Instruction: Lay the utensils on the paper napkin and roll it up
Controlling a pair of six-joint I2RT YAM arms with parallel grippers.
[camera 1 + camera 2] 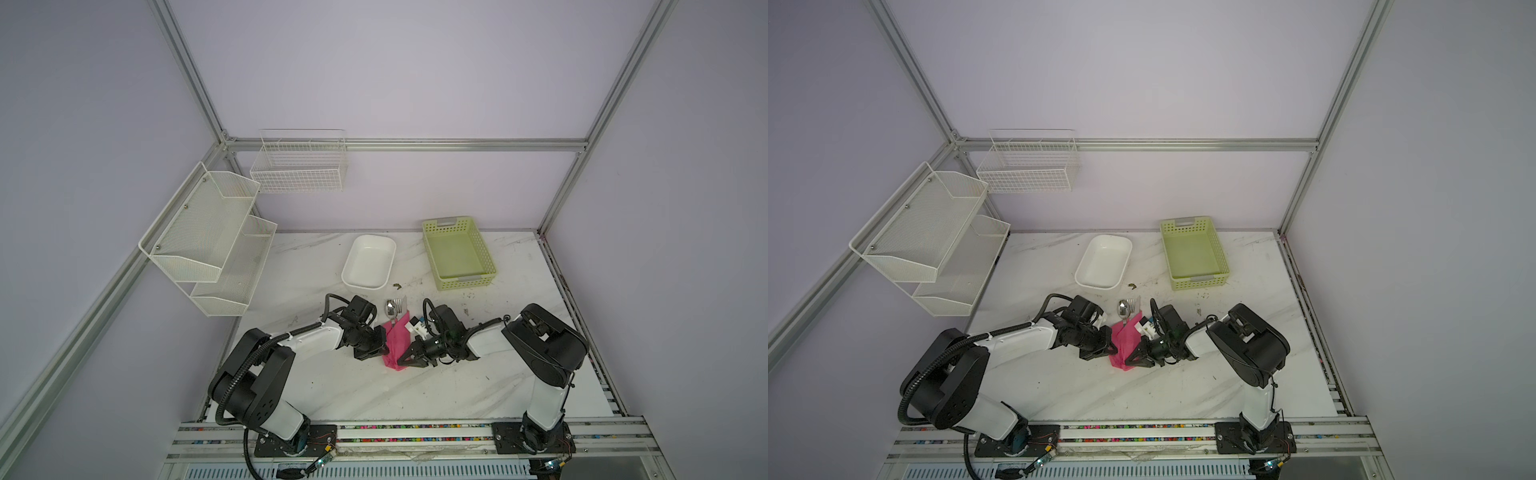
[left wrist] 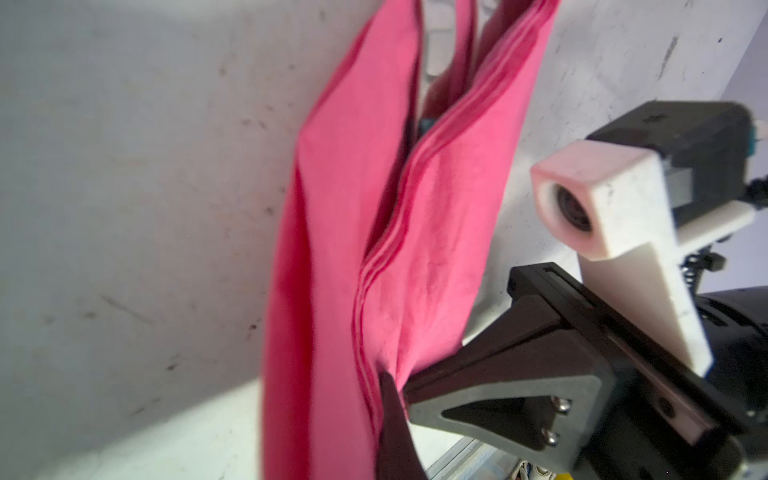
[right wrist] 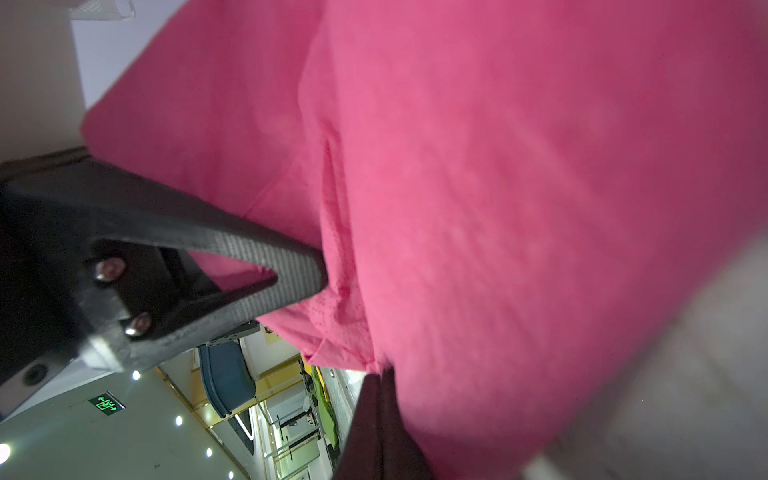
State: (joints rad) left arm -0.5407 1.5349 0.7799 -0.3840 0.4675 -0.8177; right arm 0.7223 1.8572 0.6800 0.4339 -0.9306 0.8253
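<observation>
The pink paper napkin (image 1: pixel 395 340) (image 1: pixel 1125 341) lies folded over lengthwise at the table's middle, wrapped around the utensils. The spoon head (image 1: pixel 390 308) and fork head (image 1: pixel 400 305) stick out at its far end. A bit of teal handle (image 2: pixel 426 124) shows between the pink folds (image 2: pixel 332 249). My left gripper (image 1: pixel 385 348) (image 2: pixel 388 386) is shut on the napkin's left side. My right gripper (image 1: pixel 402 362) (image 3: pixel 380 378) is shut on the near right edge of the napkin (image 3: pixel 498 166), close beside the left one.
A white dish (image 1: pixel 348 266) and a green perforated basket (image 1: pixel 465 282) stand behind the napkin. White mesh shelves (image 1: pixel 208 241) and a wire basket (image 1: pixel 297 166) hang on the left and back walls. An aluminium rail (image 1: pixel 415 428) runs along the table's front edge.
</observation>
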